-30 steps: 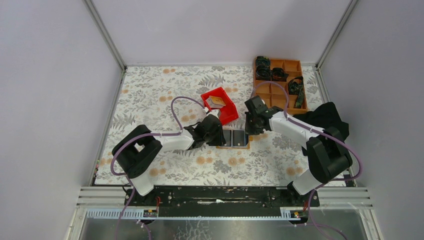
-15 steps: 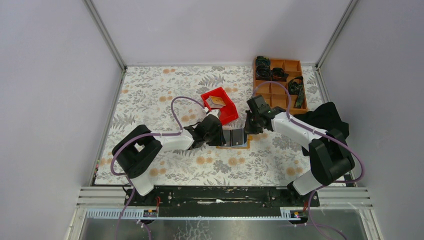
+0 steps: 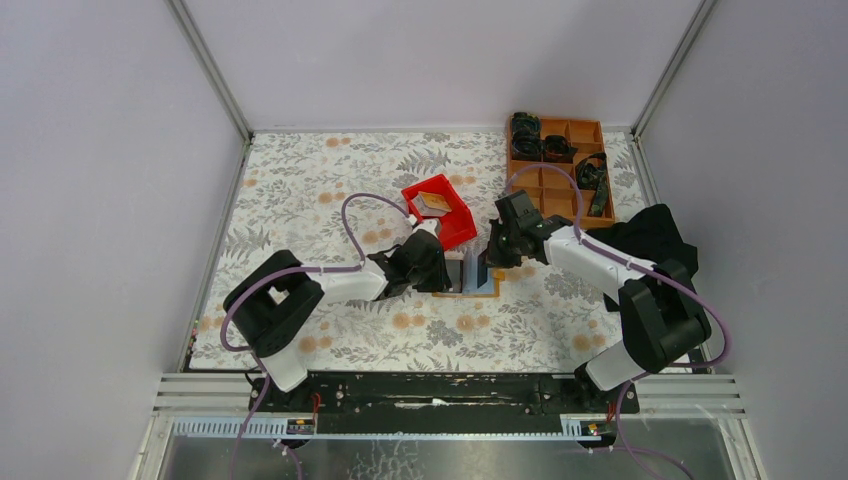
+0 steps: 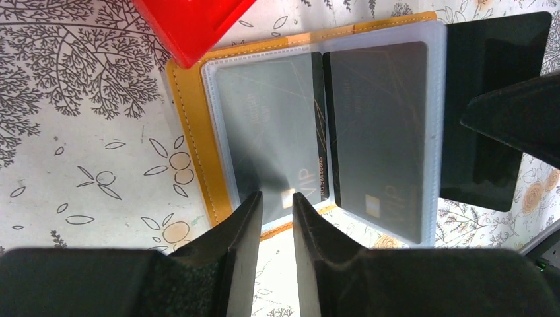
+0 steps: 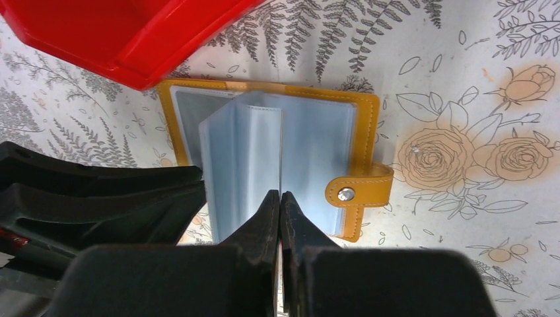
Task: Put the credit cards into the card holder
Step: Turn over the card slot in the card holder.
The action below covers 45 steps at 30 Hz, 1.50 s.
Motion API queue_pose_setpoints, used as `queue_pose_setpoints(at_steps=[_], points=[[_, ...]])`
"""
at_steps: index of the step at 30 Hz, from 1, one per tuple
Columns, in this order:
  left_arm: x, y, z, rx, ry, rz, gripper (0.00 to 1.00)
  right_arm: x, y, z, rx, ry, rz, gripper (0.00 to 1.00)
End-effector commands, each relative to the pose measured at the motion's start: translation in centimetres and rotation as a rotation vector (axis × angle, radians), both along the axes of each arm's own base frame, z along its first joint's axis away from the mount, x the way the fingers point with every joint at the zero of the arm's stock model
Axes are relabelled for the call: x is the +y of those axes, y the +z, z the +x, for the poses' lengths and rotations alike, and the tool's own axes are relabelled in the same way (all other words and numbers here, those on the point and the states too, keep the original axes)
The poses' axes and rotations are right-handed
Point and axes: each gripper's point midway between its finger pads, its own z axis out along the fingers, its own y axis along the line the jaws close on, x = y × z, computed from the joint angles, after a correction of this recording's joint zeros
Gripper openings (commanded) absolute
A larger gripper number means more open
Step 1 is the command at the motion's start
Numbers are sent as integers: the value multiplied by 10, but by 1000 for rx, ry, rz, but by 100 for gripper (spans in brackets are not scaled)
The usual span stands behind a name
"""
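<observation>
Between my two wrists, at mid-frame of the overhead view, the card holder (image 3: 468, 277) lies open on the floral table (image 3: 330, 180), just below the red bin (image 3: 447, 222). My right gripper (image 5: 280, 198) is pinched closed on a dark credit card (image 5: 241, 152), standing it upright, I judge to fill a free pocket. My left gripper (image 4: 276, 211) sits at the holder's lower edge with a narrow gap between its fingers, clasping nothing that I can see; likely it steadies the cover. Two dark credit cards (image 4: 271, 125) already sit in pockets, each printed "VIP"; the finer lettering is too small to read.
</observation>
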Motion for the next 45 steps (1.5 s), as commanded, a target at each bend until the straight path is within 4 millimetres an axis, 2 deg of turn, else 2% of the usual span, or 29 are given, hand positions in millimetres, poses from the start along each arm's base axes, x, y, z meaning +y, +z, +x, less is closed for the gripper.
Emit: queue_pose_setpoints(at_steps=[1, 11, 17, 24, 32, 40, 45], points=[[31, -34, -26, 89, 5, 142, 31, 12, 23, 8, -55, 6, 86, 0], [36, -31, -28, 84, 15, 149, 31, 21, 16, 11, -37, 21, 109, 0], [47, -24, -30, 69, 35, 176, 31, 20, 11, 12, -32, 26, 91, 0], [62, -8, -30, 30, 74, 198, 32, 12, 10, 11, -46, 28, 50, 0], [60, 16, -21, -13, 81, 188, 33, 9, 8, 9, -44, 27, 46, 0], [61, 33, -18, -41, 116, 160, 34, -2, 23, 10, -92, 17, 2, 0], [51, 42, -14, -59, 112, 102, 34, -13, 36, 12, -137, 7, -40, 0]])
